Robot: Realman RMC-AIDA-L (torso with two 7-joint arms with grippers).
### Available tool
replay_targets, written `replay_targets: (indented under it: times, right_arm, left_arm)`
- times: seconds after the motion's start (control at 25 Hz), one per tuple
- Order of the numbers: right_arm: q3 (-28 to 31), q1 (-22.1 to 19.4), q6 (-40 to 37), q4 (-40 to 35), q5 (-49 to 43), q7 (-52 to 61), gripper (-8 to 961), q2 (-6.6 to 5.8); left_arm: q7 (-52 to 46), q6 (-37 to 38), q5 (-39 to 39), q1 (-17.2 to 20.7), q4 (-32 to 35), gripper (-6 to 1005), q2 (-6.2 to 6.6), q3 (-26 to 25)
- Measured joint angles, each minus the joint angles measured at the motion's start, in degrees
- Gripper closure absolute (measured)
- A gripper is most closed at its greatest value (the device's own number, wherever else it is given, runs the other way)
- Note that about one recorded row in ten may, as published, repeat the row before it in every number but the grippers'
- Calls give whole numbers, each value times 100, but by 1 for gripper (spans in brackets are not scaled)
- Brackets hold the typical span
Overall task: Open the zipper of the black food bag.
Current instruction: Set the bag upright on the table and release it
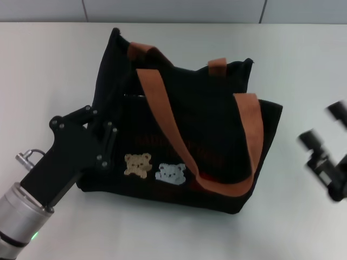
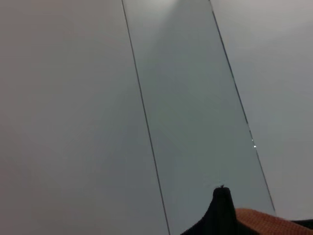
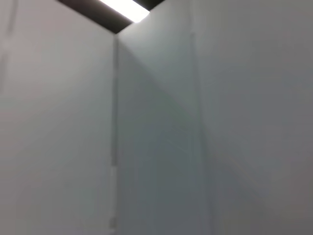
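The black food bag [image 1: 190, 130] stands near the middle of the white table [image 1: 49, 65], with its orange-brown handles [image 1: 162, 114] lying over its top. Only the head view shows the whole bag; the left wrist view shows just a small part of it. The zipper is not clear to see. The left gripper [image 1: 103, 135] is against the bag's left end; it is nearly closed. The right gripper [image 1: 325, 135] hangs open, well apart near the table's right edge, with free table around it.

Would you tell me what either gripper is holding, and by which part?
Left gripper is at the black food bag's left end; any grip is hidden. Right gripper holds nothing.
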Motion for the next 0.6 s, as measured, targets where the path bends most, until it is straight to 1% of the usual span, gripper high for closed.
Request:
replay_targets:
  times: [0.12, 0.2, 0.32, 0.52, 0.6]
  right_arm:
    - [-282, 127, -181, -82, -386, 60, 330, -12]
    - [-400, 204, -247, -204, -566, 190, 312, -16]
    - [-595, 345, -264, -401, -828, 461, 309, -17]
    - [-1146, 613, -80, -510, -1127, 711, 304, -7]
    - [-1347, 719, 133, -509, -1148, 819, 304, -5]
  left_arm:
    - [-30, -24, -1, 57, 24, 879, 0, 1]
    - [-34, -26, 0, 66, 27, 837, 4, 19]
    - [-36, -11, 5, 76, 27, 774, 15, 26]
    - [-56, 89, 5, 111, 85, 670, 42, 26]
    - [-228, 157, 7, 136, 206, 593, 42, 25]
